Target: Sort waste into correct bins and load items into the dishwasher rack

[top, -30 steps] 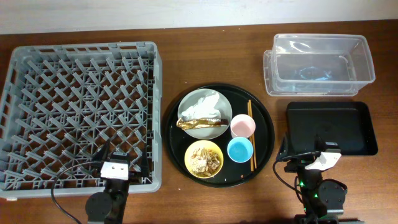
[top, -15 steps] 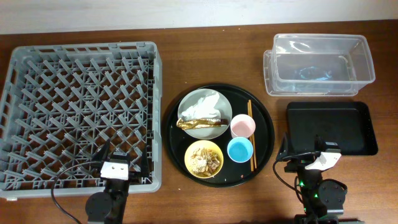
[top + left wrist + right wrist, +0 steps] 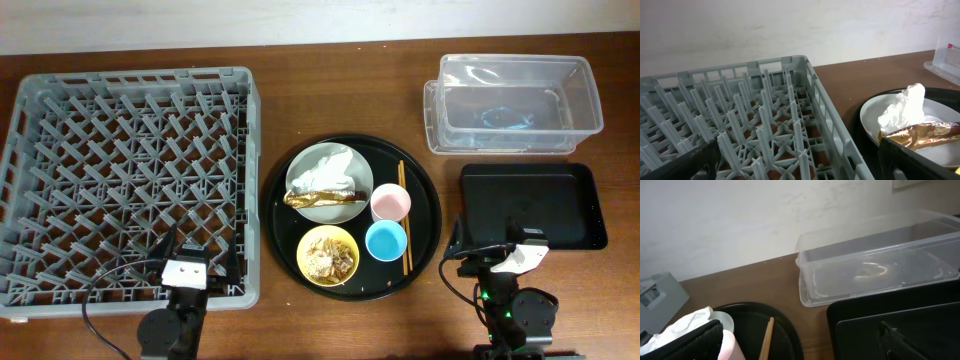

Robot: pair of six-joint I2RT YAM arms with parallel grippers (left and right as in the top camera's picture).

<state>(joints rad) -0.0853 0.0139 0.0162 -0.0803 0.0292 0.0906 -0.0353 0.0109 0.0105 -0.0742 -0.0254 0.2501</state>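
Observation:
On the round black tray, a grey plate (image 3: 354, 177) carries the white napkin (image 3: 325, 168) and gold-brown wrapper (image 3: 320, 198). Beside it are the pink cup (image 3: 390, 203), the blue cup (image 3: 386, 240), the yellow bowl (image 3: 312, 268) with beige scraps (image 3: 331, 255), and the chopsticks (image 3: 403, 215). The grey rack (image 3: 250, 130) fills the left. My left gripper (image 3: 198, 258) hovers open over the rack's near right corner (image 3: 825, 100), with napkin (image 3: 902, 105) and wrapper (image 3: 920, 134) to its right. My right gripper (image 3: 487, 243) is open and empty at the shallow black bin's (image 3: 560, 200) near left corner.
The clear tub (image 3: 510, 105) stands empty behind the black bin, seen as well in the right wrist view, clear tub (image 3: 875, 265). The round black tray (image 3: 424, 190) sits between rack and bins. A pale wall rises behind the table.

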